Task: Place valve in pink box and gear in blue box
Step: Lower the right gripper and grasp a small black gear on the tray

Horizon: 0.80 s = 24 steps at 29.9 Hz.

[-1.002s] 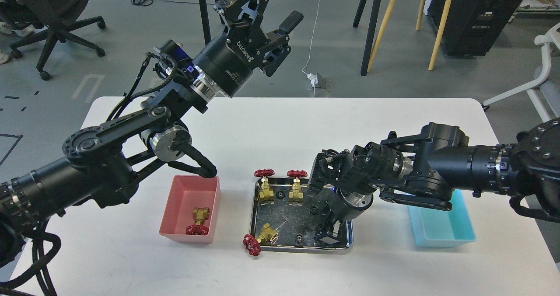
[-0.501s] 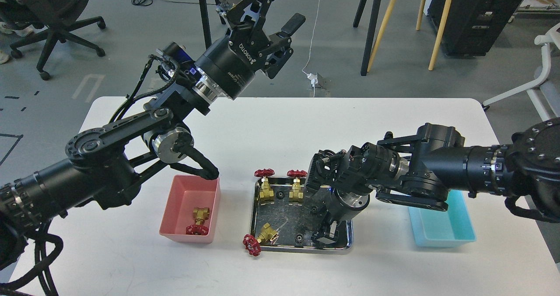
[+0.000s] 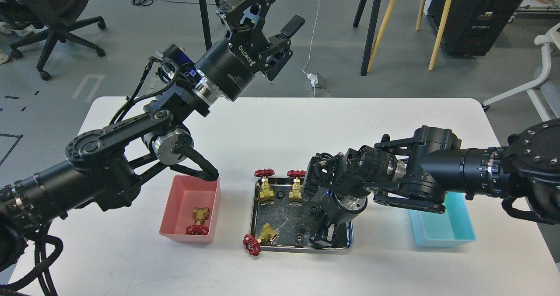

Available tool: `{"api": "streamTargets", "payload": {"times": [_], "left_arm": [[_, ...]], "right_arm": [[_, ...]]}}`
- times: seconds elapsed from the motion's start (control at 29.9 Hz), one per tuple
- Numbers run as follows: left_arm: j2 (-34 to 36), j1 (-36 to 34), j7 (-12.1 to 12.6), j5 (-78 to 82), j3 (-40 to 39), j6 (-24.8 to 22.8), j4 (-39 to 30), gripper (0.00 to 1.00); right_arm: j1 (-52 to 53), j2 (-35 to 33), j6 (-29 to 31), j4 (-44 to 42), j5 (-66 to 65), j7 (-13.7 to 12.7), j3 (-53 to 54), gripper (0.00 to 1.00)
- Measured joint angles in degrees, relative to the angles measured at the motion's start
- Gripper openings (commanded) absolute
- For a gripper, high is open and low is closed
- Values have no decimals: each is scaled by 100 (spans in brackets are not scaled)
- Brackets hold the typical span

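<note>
One valve [image 3: 199, 221] lies in the pink box [image 3: 173, 213] at front left. Three more valves are at the steel tray [image 3: 253, 208]: two upright at its back [image 3: 264, 186] [image 3: 296, 186], and one [image 3: 259, 238] lying at its front left with its red handwheel over the rim. Small black gears lie in the tray, one at the back [image 3: 280, 195] and one at the front [image 3: 299, 239]. My right gripper [image 3: 323, 238] points down into the tray's front right, dark, beside the front gear. The blue box [image 3: 442, 232] sits at the right, partly behind my right arm. My left gripper [image 3: 280, 7] is open and empty, high above the table's far edge.
My left arm's elbow and cable loop [image 3: 192, 165] hang over the back of the pink box. My right forearm [image 3: 420, 173] spans from the right edge over the blue box to the tray. Chair and stand legs are on the floor beyond the white table [image 3: 280, 125].
My right arm has shifted slightly left, and its gripper has moved a little left and lower in the tray's front right. My left arm has barely moved.
</note>
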Motion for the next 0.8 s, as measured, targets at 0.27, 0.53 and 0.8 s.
{"api": "streamTargets", "payload": {"times": [0.27, 0.53, 0.8], "left_arm": [[0, 88, 0, 0, 0, 0, 0, 70], [0, 97, 0, 7, 0, 0, 0, 70], [0, 106, 0, 9, 0, 0, 0, 70]], "right_arm": [[-29, 11, 0, -22, 0, -6, -8, 43], [-56, 83, 0, -120, 1, -56, -9, 36], [-70, 91, 0, -161, -1, -79, -3, 17]]}}
